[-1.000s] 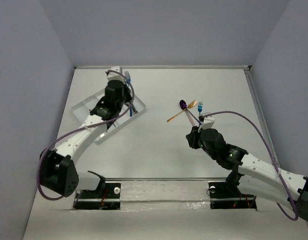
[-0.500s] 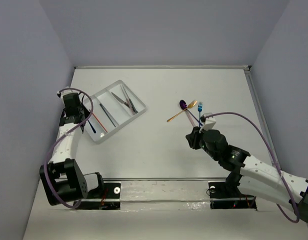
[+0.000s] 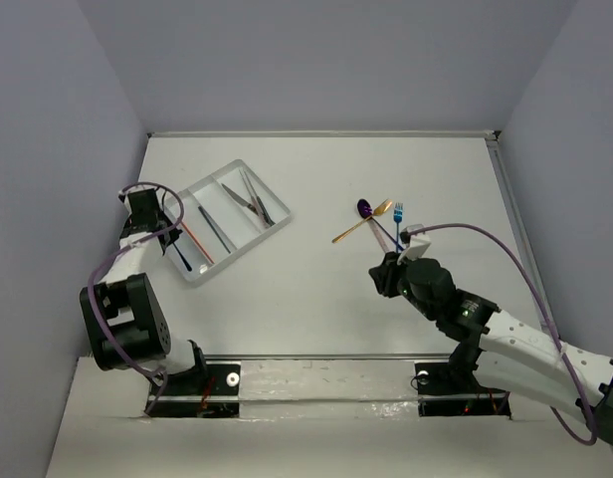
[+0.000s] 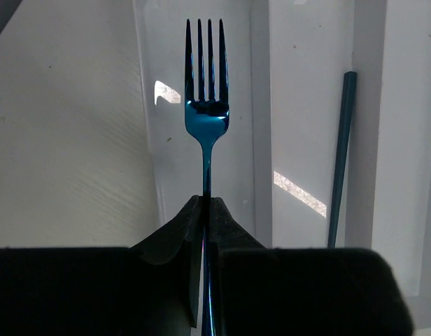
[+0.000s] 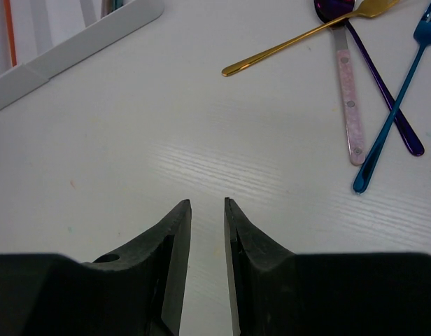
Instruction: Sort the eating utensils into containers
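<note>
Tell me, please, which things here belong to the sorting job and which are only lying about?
Job: white tray; held blue fork; loose blue fork; gold utensil; purple spoon; pink-handled utensil.
Lying about: only the robot's purple cable.

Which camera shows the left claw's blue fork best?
Left wrist view: the blue fork fills it, prongs sharp, pinched in the left claw. Top view shows a tiny blue sliver in the tray. Right wrist view misses it.
</note>
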